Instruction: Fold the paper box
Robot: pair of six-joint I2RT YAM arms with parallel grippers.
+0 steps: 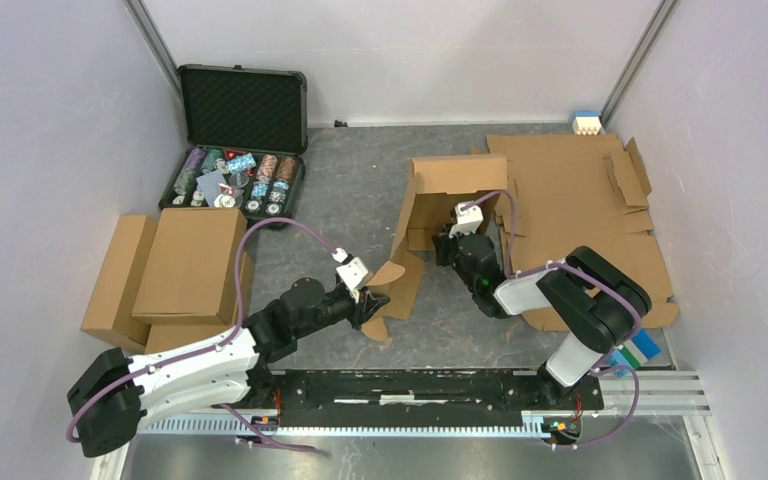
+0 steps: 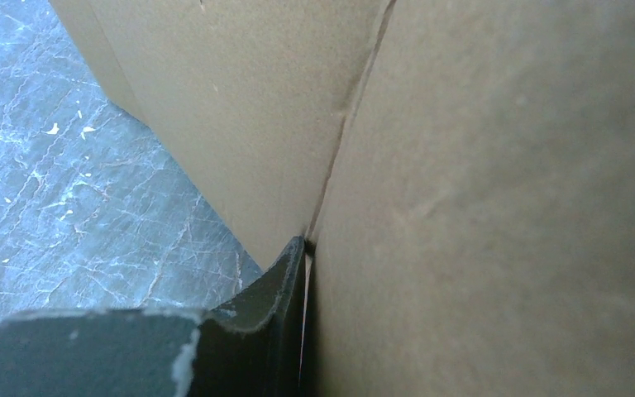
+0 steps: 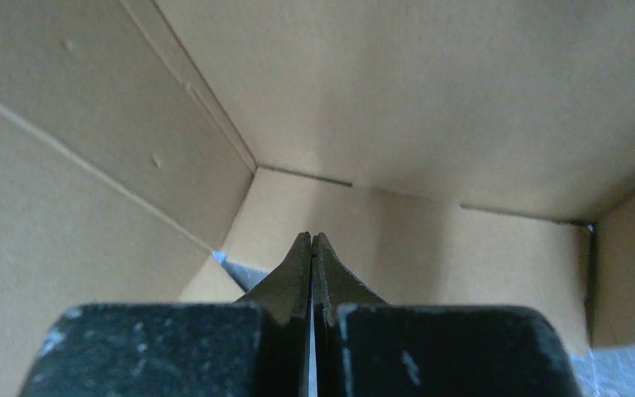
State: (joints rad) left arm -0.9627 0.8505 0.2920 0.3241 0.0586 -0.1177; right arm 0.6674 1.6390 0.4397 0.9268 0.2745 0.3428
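The paper box (image 1: 447,187) is a brown cardboard sheet, partly folded, standing on edge at the table's middle with walls raised. A long flap (image 1: 398,285) trails toward the near left. My left gripper (image 1: 374,303) is shut on that flap's end. In the left wrist view one dark finger (image 2: 273,318) presses against the cardboard flap (image 2: 496,207), which hides the other finger. My right gripper (image 1: 449,243) is inside the box's open hollow. In the right wrist view it (image 3: 312,241) is shut and empty, pointing at the box's inner walls (image 3: 430,107).
A black hard case of poker chips (image 1: 241,140) stands open at the back left. Folded brown boxes (image 1: 175,265) are stacked at the left. Flat cardboard sheets (image 1: 585,205) lie to the right, under the right arm. A small blue-and-white object (image 1: 586,123) is in the back right corner.
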